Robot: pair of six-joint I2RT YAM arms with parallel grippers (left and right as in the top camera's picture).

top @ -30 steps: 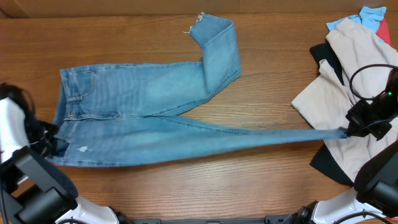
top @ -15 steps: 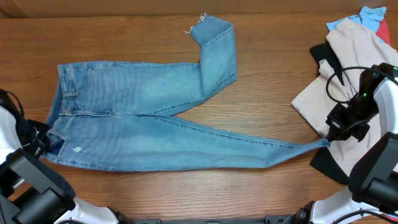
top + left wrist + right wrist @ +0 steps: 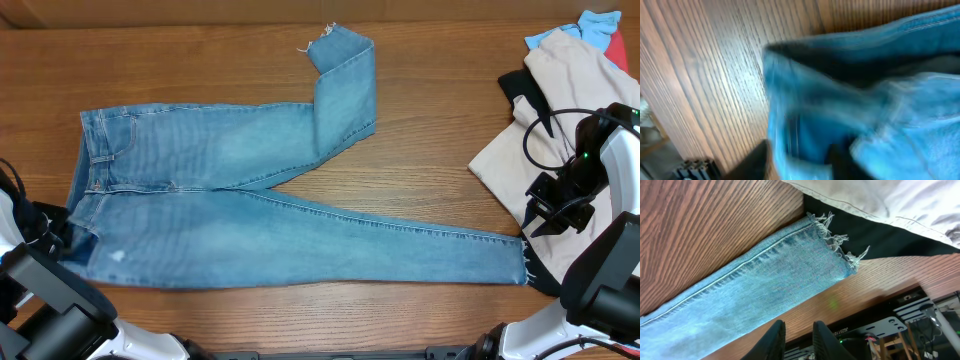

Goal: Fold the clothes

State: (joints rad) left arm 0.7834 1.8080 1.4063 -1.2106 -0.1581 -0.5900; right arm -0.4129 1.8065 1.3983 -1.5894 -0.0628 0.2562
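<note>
So, jeans [image 3: 230, 200] flat on worktop [image 3: 430, 120], long axis 9-to-3: waistband [image 3: 95, 150] at 9, near leg straight out to 4, far leg kinked up toward 12. Right gripper [image 3: 799, 330] just past frayed hem [image 3: 837, 250] at 4, fingers slightly apart, pinching nothing. Left gripper [image 3: 797, 160] at waist corner, 8 o'clock, denim bunched round it. Too blurry, can't tell if pinching. Denim light blue, mostly smooth.

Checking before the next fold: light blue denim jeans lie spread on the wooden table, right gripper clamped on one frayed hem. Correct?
No: the right gripper holds nothing; the frayed hem of the light blue denim jeans lies free on the wooden table, as the right wrist view shows.
</note>
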